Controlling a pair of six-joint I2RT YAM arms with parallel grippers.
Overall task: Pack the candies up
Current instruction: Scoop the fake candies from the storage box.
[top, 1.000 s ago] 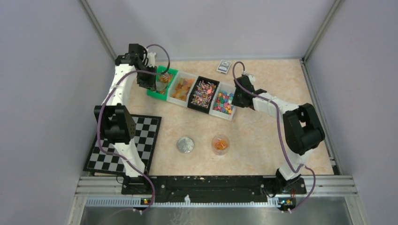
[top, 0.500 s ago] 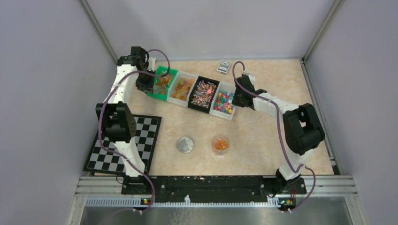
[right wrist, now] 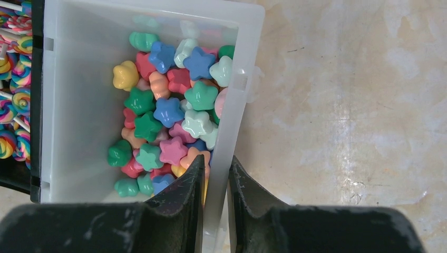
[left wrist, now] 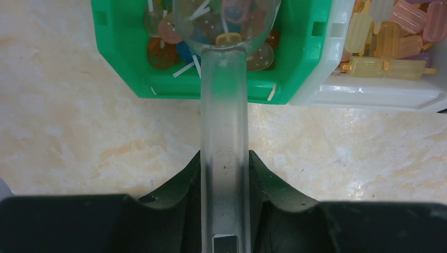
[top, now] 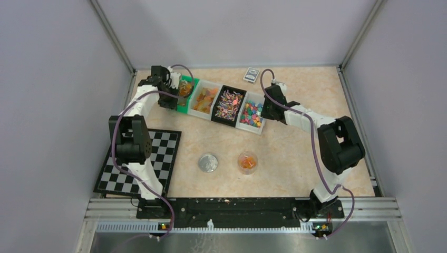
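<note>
With left gripper (left wrist: 224, 168) tight on the scoop (left wrist: 224, 105) and right gripper (right wrist: 215, 171) pinching the white bin (right wrist: 234, 100) by its wall, looks like scooping candies (left wrist: 158, 50) from the green bin (left wrist: 124, 63); next, lifting level toward the cup (top: 247, 162).

the table (top: 295, 153) bears four bins (top: 251, 129), a checkered board (top: 163, 158), silver lid (top: 207, 162), clear cup (top: 247, 162), maybe a card (top: 252, 74).
</note>
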